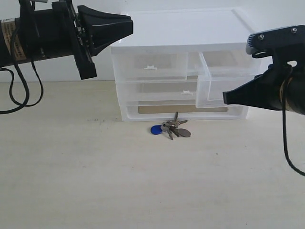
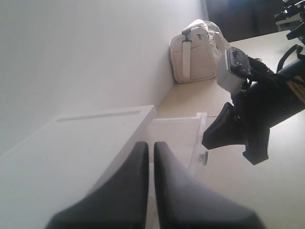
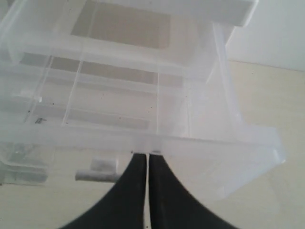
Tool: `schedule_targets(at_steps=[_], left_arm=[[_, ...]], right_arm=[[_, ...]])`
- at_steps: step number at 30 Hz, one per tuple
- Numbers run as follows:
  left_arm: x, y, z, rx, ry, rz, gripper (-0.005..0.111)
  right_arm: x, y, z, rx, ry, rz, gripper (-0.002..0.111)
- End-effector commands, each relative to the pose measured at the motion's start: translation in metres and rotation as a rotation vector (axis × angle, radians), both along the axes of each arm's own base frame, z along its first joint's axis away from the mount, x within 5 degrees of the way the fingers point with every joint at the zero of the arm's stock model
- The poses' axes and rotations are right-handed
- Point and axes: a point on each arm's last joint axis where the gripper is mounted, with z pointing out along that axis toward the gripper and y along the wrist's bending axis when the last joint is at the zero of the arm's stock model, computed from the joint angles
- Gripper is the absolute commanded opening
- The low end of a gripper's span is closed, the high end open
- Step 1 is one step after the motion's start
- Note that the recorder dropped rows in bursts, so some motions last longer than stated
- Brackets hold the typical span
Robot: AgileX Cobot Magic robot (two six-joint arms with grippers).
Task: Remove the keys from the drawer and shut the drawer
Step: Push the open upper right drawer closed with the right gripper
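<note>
Centrally in the exterior view, the keys [image 1: 172, 129] lie on the pale, matte table [image 1: 95, 181], just in front of a translucent white plastic drawer unit [image 1: 181, 28]. They are dull grey-brown metal, fanned on a ring, with a round blue tag [image 1: 156, 130] at their left. They are out of the drawer [image 1: 224, 81], which juts forward at the unit's upper right. It is a thin-walled, glossy, boxy tray, and it looks empty. So the step in hand appears to be the closing. The right claw [image 1: 225, 98], black, smooth and tapered, enters from the right of the frame with its fingers pressed together and its tip at the drawer's front. In the right wrist view its tip meets the lower lip, close to the tiny tab. It is not pinching that tab. A good push would probably meet the front near its middle and run straight along the slide, slowly. The unit looks light and could skid backward or let the drawer twist and jam. The left claw [image 1: 129, 25], also clenched and empty, hovers at the upper left, level with the unit's top.
</note>
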Motion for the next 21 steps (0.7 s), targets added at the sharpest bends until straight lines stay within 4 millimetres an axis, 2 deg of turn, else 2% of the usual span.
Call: schedule_targets(at_steps=[1,9,21], left_arm=[[-0.003,-0.002,0.002,-0.004,-0.001,-0.011,0.004],[-0.003,-0.002,0.002,-0.003,-0.004,-0.011,0.004],[-0.002,-0.002,0.002,0.003,-0.01,0.001,0.004]], right_arm=[[0.008,0.009,0.008,0.069,0.014,0.092,0.0],[0.034,0.019,-0.004,-0.001,0.036,0.099,0.0],[0.057,0.029,0.005,-0.056,-0.008,0.133,0.0]])
